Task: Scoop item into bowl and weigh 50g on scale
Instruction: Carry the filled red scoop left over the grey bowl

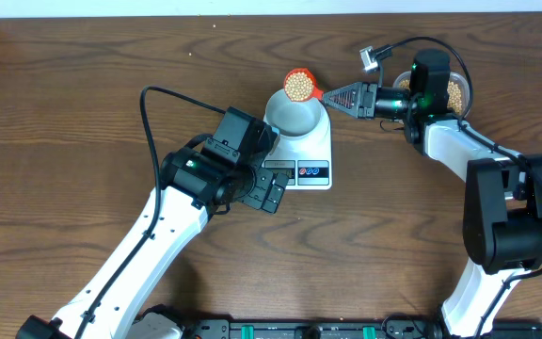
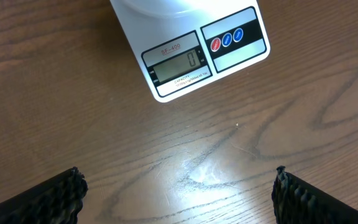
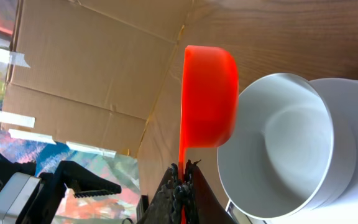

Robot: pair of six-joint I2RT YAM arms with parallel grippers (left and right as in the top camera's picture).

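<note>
The pale bowl [image 1: 294, 115] stands on the white scale [image 1: 301, 169] and looks empty. My right gripper [image 1: 339, 96] is shut on the handle of an orange scoop [image 1: 298, 85] full of tan beans [image 1: 298, 87], held level at the bowl's far rim. In the right wrist view the scoop [image 3: 207, 99] is beside the bowl [image 3: 284, 146], jaws [image 3: 182, 180] clamped on its handle. My left gripper [image 1: 273, 194] is open and empty at the scale's near left; its display [image 2: 178, 66] reads 0.
A clear tub of beans [image 1: 452, 91] sits at the back right, behind my right arm. A grey camera with a cable [image 1: 374, 58] is mounted on my right gripper. Cardboard [image 3: 92, 74] stands beyond the table.
</note>
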